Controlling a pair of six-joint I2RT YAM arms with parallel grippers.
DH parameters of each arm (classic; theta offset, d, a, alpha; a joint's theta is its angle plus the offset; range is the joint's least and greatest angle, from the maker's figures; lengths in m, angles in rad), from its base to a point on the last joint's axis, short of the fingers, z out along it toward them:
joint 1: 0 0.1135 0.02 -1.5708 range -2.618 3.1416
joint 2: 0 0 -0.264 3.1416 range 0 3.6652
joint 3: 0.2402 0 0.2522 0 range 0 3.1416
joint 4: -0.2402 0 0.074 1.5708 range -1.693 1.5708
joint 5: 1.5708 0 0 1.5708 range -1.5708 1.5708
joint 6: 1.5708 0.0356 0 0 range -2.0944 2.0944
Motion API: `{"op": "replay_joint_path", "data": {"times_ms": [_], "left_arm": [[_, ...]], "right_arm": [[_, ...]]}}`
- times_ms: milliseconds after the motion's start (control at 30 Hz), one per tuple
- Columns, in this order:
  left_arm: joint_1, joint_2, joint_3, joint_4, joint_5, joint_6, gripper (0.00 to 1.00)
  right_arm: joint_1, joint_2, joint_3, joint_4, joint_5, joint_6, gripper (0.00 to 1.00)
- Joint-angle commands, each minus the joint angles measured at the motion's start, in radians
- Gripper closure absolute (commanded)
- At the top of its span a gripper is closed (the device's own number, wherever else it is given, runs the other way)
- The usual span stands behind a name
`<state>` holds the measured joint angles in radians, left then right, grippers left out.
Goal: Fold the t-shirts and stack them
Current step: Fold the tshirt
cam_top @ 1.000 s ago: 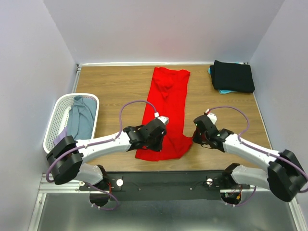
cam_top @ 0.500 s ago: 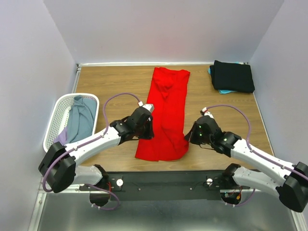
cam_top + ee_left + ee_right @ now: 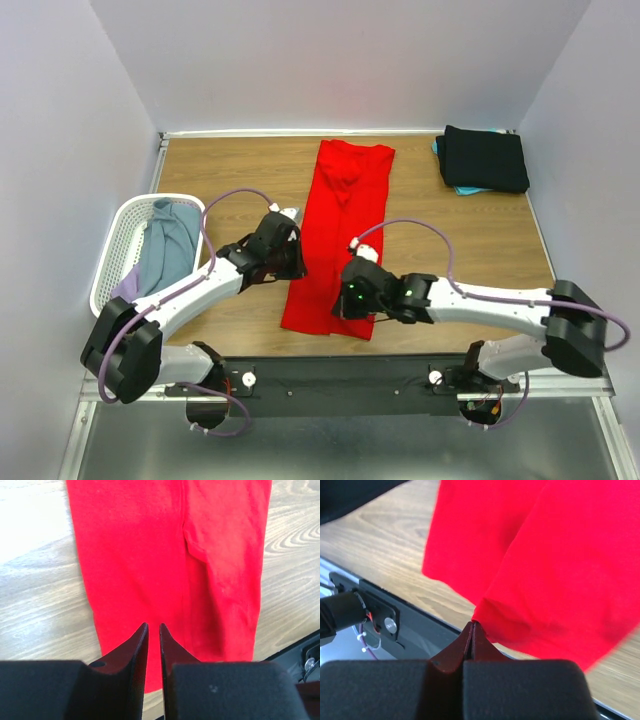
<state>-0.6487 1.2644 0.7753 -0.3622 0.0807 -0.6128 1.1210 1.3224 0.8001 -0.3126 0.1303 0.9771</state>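
Having swung leftward from beside the hem, the right fingers [image 3: 456, 659] are now reaching over the red t-shirt [image 3: 345, 195] and carrying its near right corner inward. The left fingers [image 3: 131, 656] are now hovering further back, by the cloth's left edge. The right pair is pinching that corner tight; the left pair is standing slightly parted, gripping nothing. The shirt is lying lengthwise mid-tabletop [image 3: 230, 170], so a narrowing fold seems to be under way, and next the corner probably needs laying flat and letting go. A folded black t-shirt [image 3: 485, 158] is sitting at the far right, a basket [image 3: 118, 228] at the left, with pale walls all round.
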Motion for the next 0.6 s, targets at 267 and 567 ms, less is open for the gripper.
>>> {"op": "replay_joint_path", "data": {"times_ms": [267, 567], "left_arm": [[0.038, -0.017, -0.034, 0.026, 0.063, 0.03, 0.78], [0.038, -0.017, -0.054, 0.023, 0.067, 0.018, 0.7]], "right_arm": [[0.077, 0.234, 0.122, 0.052, 0.045, 0.046, 0.99], [0.079, 0.078, 0.014, 0.024, 0.055, 0.061, 0.49]]}}
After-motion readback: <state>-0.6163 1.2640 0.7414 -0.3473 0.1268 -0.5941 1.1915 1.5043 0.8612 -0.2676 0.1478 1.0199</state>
